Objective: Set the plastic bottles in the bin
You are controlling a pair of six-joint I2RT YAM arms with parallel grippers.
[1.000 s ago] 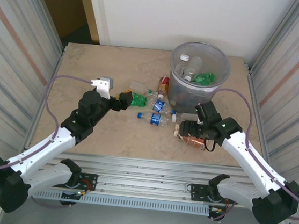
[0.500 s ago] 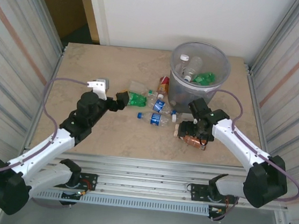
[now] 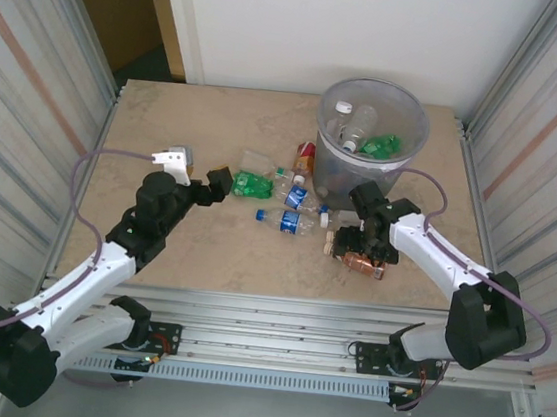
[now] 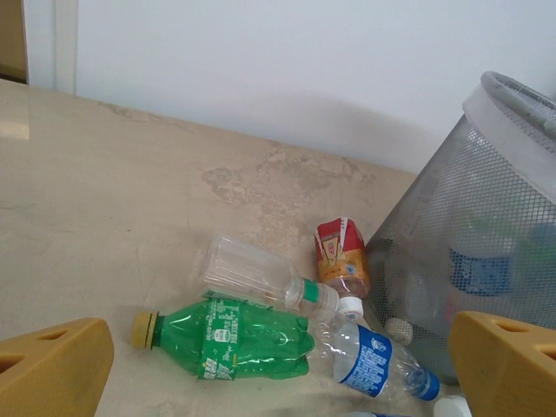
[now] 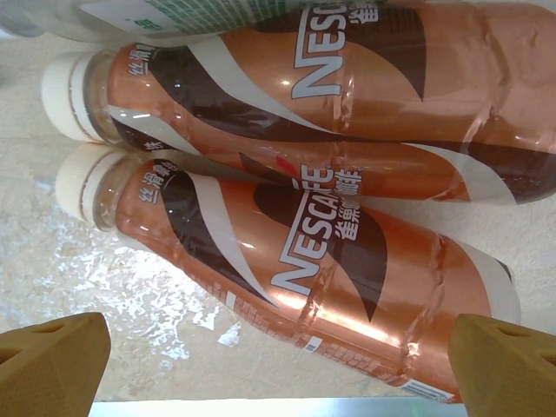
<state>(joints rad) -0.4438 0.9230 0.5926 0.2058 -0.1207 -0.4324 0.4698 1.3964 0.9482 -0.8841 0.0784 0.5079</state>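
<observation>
— Left gripper (image 3: 223, 186), seen from above: your jaws stand wide apart just short of the green bottle (image 3: 253, 185), holding nothing. Your right gripper (image 3: 360, 246) hangs over two brown bottles (image 3: 358, 263) near the foot of the bin (image 3: 335, 175), spread just as wide and empty.

— Which step am I on?

— Reaching for a pick on both sides, as I read it. Some bottles already lie in the bin, and a cluster lies on the table (image 3: 188, 118) between your arms.

— Left wrist view?

— Your pads (image 4: 52, 365) sit at the lower corners. The green bottle (image 4: 234, 339) lies on its side ahead of them, cap to the left. A clear bottle (image 4: 261, 278) and a blue-labelled bottle (image 4: 373, 360) touch it, and a red-labelled bottle (image 4: 341, 256) lies against the bin's mesh wall (image 4: 486, 217). You probably need to push forward and down until the green body sits between the pads.

— Right wrist?

— Two Nescafé bottles (image 5: 295, 261) lie touching, side by side, caps to the left. The nearer one runs almost along the line between your pads (image 5: 52, 360). I'd turn the wrist so you close across its body, taking one bottle and not both.
</observation>
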